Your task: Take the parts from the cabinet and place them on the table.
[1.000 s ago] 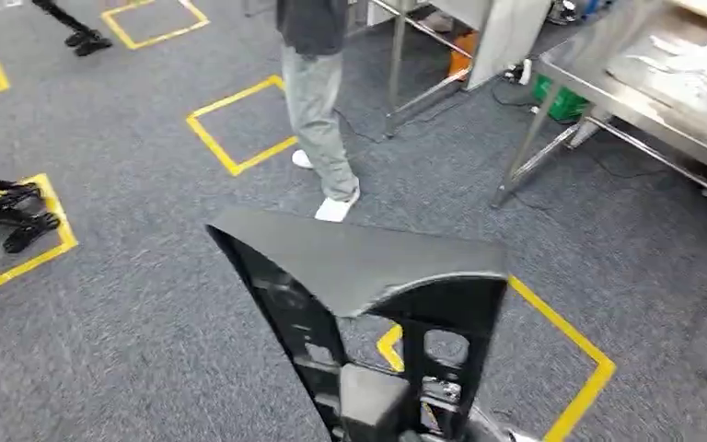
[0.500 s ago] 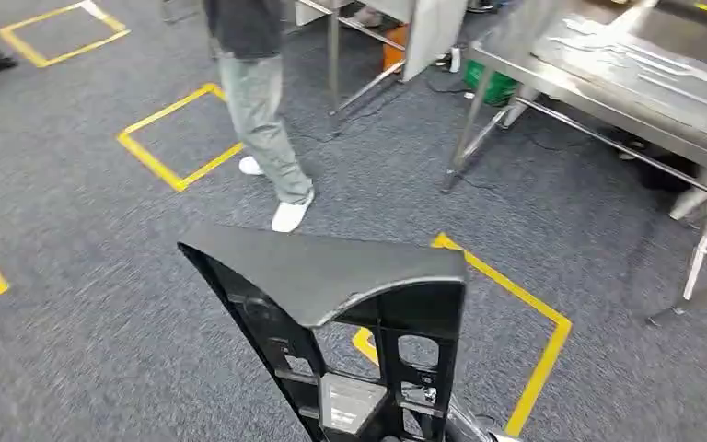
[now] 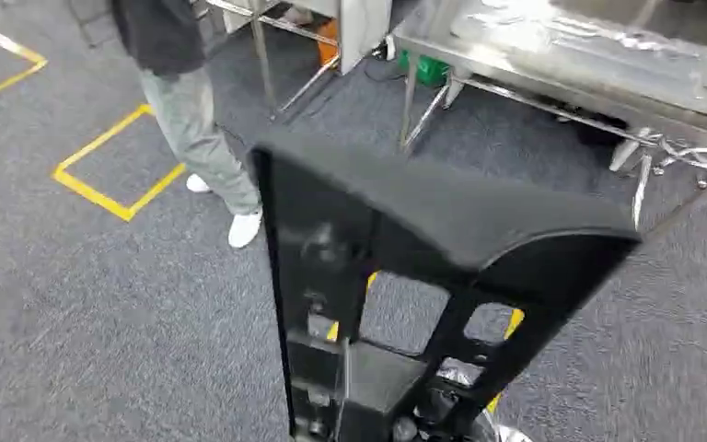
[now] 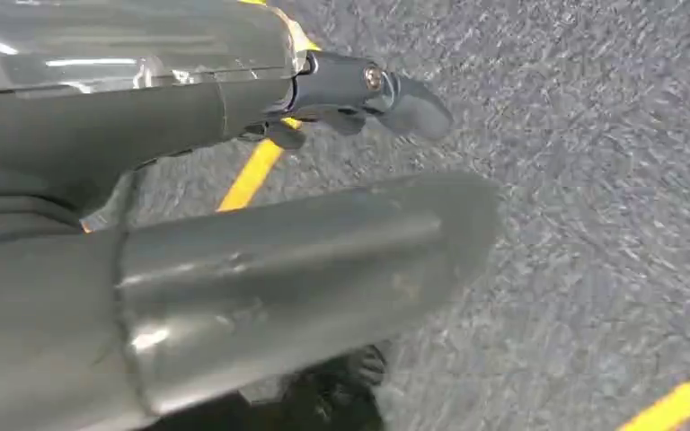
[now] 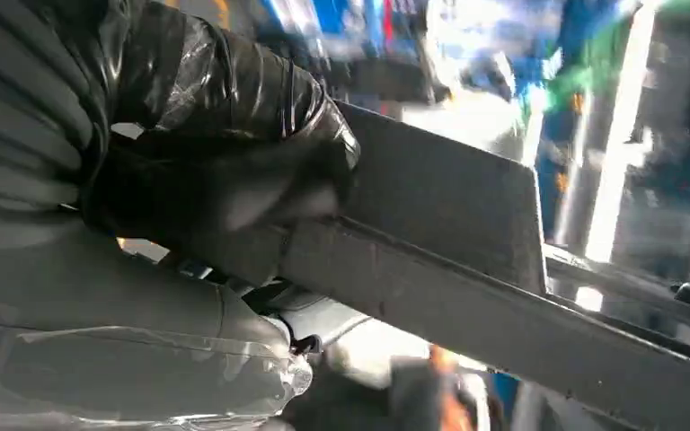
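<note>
Carrying step, judged from the frames: keep the right hand (image 5: 225,202) clamped on the part (image 3: 423,276) — fingers wrapped over its edge in the right wrist view — and hold it clear of the tabletop (image 3: 571,55) rim on approach. Best to square up to the tabletop at upper right of the head view before lowering, and to give the person (image 3: 184,101) at upper left room. Left hand (image 4: 359,90) hangs over the carpet, fingers loosely apart, holding nothing; could steady the broad end if the part sways. Part fills centre and lower centre of the head view — long axis running roughly bottom to top, narrow ribbed end down by the robot, wide flat end up and flaring to the right. Blur softens finer detail.
</note>
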Controlling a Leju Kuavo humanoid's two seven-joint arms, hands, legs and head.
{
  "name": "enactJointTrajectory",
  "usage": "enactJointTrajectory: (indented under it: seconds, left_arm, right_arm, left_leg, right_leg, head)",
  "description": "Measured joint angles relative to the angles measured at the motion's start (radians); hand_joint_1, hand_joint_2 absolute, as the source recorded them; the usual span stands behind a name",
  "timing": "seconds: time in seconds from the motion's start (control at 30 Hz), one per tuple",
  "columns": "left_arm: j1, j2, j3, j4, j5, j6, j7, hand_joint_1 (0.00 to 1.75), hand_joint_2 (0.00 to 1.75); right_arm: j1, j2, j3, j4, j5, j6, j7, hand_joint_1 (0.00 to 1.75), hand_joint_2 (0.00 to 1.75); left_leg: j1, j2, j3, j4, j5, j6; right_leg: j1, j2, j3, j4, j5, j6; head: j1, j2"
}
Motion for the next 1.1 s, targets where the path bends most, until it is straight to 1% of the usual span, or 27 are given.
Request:
enactJointTrajectory:
  seconds: [0.03,0.07,0.1,0.13,0.17,0.2,0.23,0.33,0.37,0.4,0.43,0.47,0.5,0.53,0.57,0.6,0.67,0.7,0.73,0.87,0.9,0.93,0.97,1.0,1.03,1.07,1.1]
  left_arm:
    - [0.003,0.000,0.000,0.000,-0.006,0.016,0.010,0.00,0.00]
    - [0.006,0.000,0.000,0.000,-0.010,0.022,0.013,0.00,0.00]
    - [0.006,0.002,0.000,0.000,-0.015,0.019,0.011,0.00,0.00]
    - [0.005,0.003,0.000,0.000,-0.017,0.009,0.008,0.00,0.00]
    - [0.004,0.005,0.000,0.000,-0.019,-0.002,0.007,0.00,0.00]
    - [0.004,0.006,0.000,0.000,-0.025,-0.016,0.007,0.00,0.00]
    - [0.004,0.007,-0.001,0.000,-0.027,-0.026,0.007,0.00,0.00]
    - [0.006,0.011,-0.001,0.000,-0.018,-0.056,0.008,0.00,0.00]
    - [0.005,0.010,-0.001,0.000,-0.016,-0.066,0.007,0.00,0.00]
    - [0.003,0.011,-0.001,0.000,-0.013,-0.074,0.006,0.00,0.00]
    - [0.004,0.012,-0.001,0.000,-0.007,-0.081,0.003,0.00,0.00]
    - [0.008,0.012,0.000,0.000,-0.006,-0.084,0.001,0.00,0.00]
    - [0.011,0.012,0.000,0.000,-0.007,-0.086,0.001,0.00,0.00]
    - [0.012,0.013,0.000,0.000,-0.006,-0.087,0.001,0.00,0.00]
    - [0.012,0.014,0.000,0.000,-0.006,-0.089,0.001,0.00,0.00]
    - [0.010,0.014,0.000,0.000,-0.007,-0.091,0.001,0.00,0.00]
    - [0.007,0.014,0.000,0.000,-0.007,-0.095,-0.001,0.00,0.00]
    - [0.007,0.013,0.000,0.000,-0.007,-0.095,-0.002,0.00,0.00]
    - [0.006,0.012,0.000,0.000,-0.007,-0.097,-0.002,0.00,0.00]
    - [0.001,0.012,0.001,0.000,-0.007,-0.098,-0.004,0.00,0.00]
    - [0.000,0.013,0.001,0.000,-0.007,-0.098,-0.005,0.00,0.00]
    - [0.000,0.012,0.001,0.000,-0.007,-0.098,-0.005,0.00,0.00]
    - [0.001,0.012,0.001,0.000,-0.009,-0.099,-0.005,0.00,0.00]
    - [0.004,0.012,0.001,0.000,-0.007,-0.098,-0.005,0.00,0.00]
    - [0.008,0.013,0.001,0.000,-0.007,-0.098,-0.005,0.00,0.00]
    - [0.012,0.013,0.001,0.000,-0.007,-0.098,-0.004,0.00,0.00]
    - [0.013,0.013,0.001,0.000,-0.007,-0.098,-0.004,0.00,0.00]
  right_arm:
    - [0.000,0.004,0.001,-0.002,0.001,-0.009,-0.003,1.75,1.75]
    - [0.000,0.006,0.001,-0.004,0.005,-0.015,-0.005,1.75,1.75]
    - [0.000,0.009,0.001,-0.007,0.007,-0.022,-0.007,1.75,1.75]
    - [0.001,0.012,0.001,-0.009,0.008,-0.026,-0.011,1.75,1.75]
    - [0.002,0.014,0.001,-0.011,0.008,-0.029,-0.015,1.75,1.75]
    - [0.004,0.014,0.001,-0.013,0.009,-0.036,-0.023,1.75,1.75]
    - [0.004,0.014,0.001,-0.016,0.009,-0.041,-0.029,1.75,1.75]
    - [0.022,0.019,-0.011,-0.035,0.009,-0.058,-0.052,1.75,1.75]
    - [0.025,0.022,-0.018,-0.042,0.009,-0.063,-0.056,1.75,1.75]
    - [0.026,0.024,-0.027,-0.050,0.009,-0.067,-0.058,1.75,1.75]
    - [0.023,0.025,-0.034,-0.056,0.013,-0.071,-0.059,1.75,1.75]
    - [0.021,0.026,-0.038,-0.060,0.021,-0.073,-0.059,1.75,1.75]
    - [0.021,0.028,-0.044,-0.060,0.031,-0.074,-0.058,1.75,1.75]
    - [0.021,0.028,-0.050,-0.060,0.039,-0.075,-0.057,1.75,1.75]
    - [0.021,0.028,-0.055,-0.060,0.044,-0.075,-0.056,1.75,1.75]
    - [0.021,0.028,-0.060,-0.060,0.047,-0.075,-0.056,1.75,1.75]
    - [0.018,0.028,-0.073,-0.061,0.054,-0.078,-0.056,1.75,1.75]
    - [0.017,0.027,-0.084,-0.061,0.057,-0.080,-0.055,1.75,1.75]
    - [0.014,0.027,-0.094,-0.060,0.058,-0.082,-0.055,1.75,1.75]
    - [0.026,0.021,-0.127,-0.062,0.056,-0.077,-0.055,1.75,1.75]
    - [0.031,0.020,-0.130,-0.063,0.056,-0.075,-0.055,1.75,1.75]
    - [0.028,0.020,-0.131,-0.063,0.055,-0.075,-0.056,1.75,1.75]
    - [0.027,0.020,-0.132,-0.063,0.055,-0.075,-0.056,1.75,1.75]
    - [0.029,0.020,-0.132,-0.063,0.055,-0.076,-0.055,1.75,1.75]
    - [0.031,0.020,-0.134,-0.063,0.055,-0.076,-0.055,1.75,1.75]
    - [0.032,0.020,-0.134,-0.063,0.055,-0.076,-0.055,1.75,1.75]
    - [0.032,0.020,-0.134,-0.063,0.055,-0.076,-0.055,1.75,1.75]
  left_leg:
    - [0.000,0.000,-0.029,0.045,-0.006,-0.003]
    - [0.000,0.000,-0.036,0.042,0.016,-0.006]
    - [0.001,-0.002,-0.022,-0.006,0.060,-0.007]
    - [0.004,-0.006,0.011,-0.091,0.116,-0.009]
    - [0.008,-0.025,0.050,-0.184,0.167,-0.012]
    - [0.011,-0.069,0.070,-0.220,0.155,-0.011]
    - [0.010,-0.081,0.076,-0.246,0.153,-0.005]
    - [0.002,-0.052,0.080,-0.247,0.158,0.019]
    - [0.011,-0.038,0.080,-0.254,0.163,0.029]
    - [0.011,-0.028,0.080,-0.254,0.164,0.035]
    - [0.011,-0.018,0.080,-0.254,0.163,0.039]
    - [0.009,-0.004,0.079,-0.254,0.162,0.040]
    - [0.008,0.009,0.079,-0.254,0.161,0.041]
    - [0.008,0.023,0.079,-0.253,0.159,0.041]
    - [0.008,0.034,0.080,-0.253,0.157,0.039]
    - [0.008,0.044,0.083,-0.253,0.154,0.037]
    - [0.008,0.062,0.094,-0.254,0.148,0.033]
    - [0.008,0.071,0.100,-0.255,0.145,0.030]
    - [0.001,0.078,0.102,-0.253,0.140,0.022]
    - [0.000,0.117,0.120,-0.268,0.136,0.000]
    - [0.006,0.082,0.117,-0.248,0.120,-0.003]
    - [0.006,0.038,0.093,-0.197,0.087,-0.001]
    - [0.006,0.013,0.055,-0.121,0.047,-0.002]
    - [0.006,0.002,0.006,-0.026,0.006,-0.003]
    - [0.006,0.000,-0.035,0.046,-0.014,-0.004]
    - [0.006,0.000,-0.055,0.071,-0.006,-0.003]
    - [0.006,-0.001,-0.052,0.043,0.028,-0.001]
  right_leg:
    - [0.000,0.014,0.000,0.003,-0.002,0.000]
    - [-0.001,0.028,0.000,0.009,-0.005,0.002]
    - [-0.003,0.043,0.000,0.016,-0.010,0.006]
    - [-0.006,0.056,0.000,0.026,-0.016,0.011]
    - [-0.009,0.067,0.003,0.033,-0.023,0.016]
    - [-0.008,0.074,0.000,0.039,-0.029,0.023]
    - [-0.007,0.086,-0.007,0.049,-0.033,0.029]
    - [-0.012,0.112,-0.013,0.033,-0.020,0.046]
    - [-0.011,0.110,-0.014,0.039,-0.023,0.049]
    - [-0.007,0.057,-0.024,0.062,-0.040,0.054]
    - [-0.009,0.026,-0.050,0.117,-0.076,0.060]
    - [-0.013,0.010,-0.092,0.200,-0.119,0.065]
    - [-0.015,0.004,-0.133,0.281,-0.152,0.069]
    - [-0.017,0.001,-0.167,0.343,-0.165,0.071]
    - [-0.019,0.000,-0.174,0.349,-0.153,0.072]
    - [-0.019,-0.003,-0.156,0.308,-0.119,0.071]
    - [-0.018,-0.018,-0.071,0.142,-0.028,0.061]
    - [-0.011,-0.055,-0.028,0.056,-0.001,0.051]
    - [0.004,-0.088,-0.022,0.040,-0.017,0.042]
    - [0.007,-0.038,-0.027,0.029,-0.012,0.024]
    - [-0.005,-0.029,-0.013,0.016,-0.003,0.019]
    - [-0.007,-0.020,-0.011,0.011,0.000,0.012]
    - [-0.009,-0.010,-0.012,0.011,0.000,0.011]
    - [-0.007,0.004,-0.012,0.012,-0.002,0.008]
    - [-0.005,0.018,-0.012,0.014,-0.003,0.006]
    - [-0.002,0.033,-0.012,0.017,-0.005,0.005]
    - [-0.001,0.047,-0.010,0.019,-0.008,0.006]
  head:
    - [0.000,0.000]
    - [0.000,0.000]
    - [0.000,0.000]
    - [0.000,0.000]
    - [0.000,0.000]
    - [0.000,0.000]
    - [0.000,0.000]
    - [0.000,0.000]
    - [0.000,0.000]
    - [0.001,0.000]
    - [0.001,0.000]
    - [0.001,0.000]
    - [0.001,0.000]
    - [0.001,0.000]
    - [0.001,0.000]
    - [0.001,0.000]
    - [0.001,0.000]
    - [0.001,0.000]
    - [0.001,0.000]
    - [0.000,0.000]
    - [0.001,0.000]
    - [0.000,0.000]
    - [0.000,0.000]
    - [0.000,0.000]
    - [0.000,0.000]
    - [0.000,0.000]
    - [0.000,0.000]
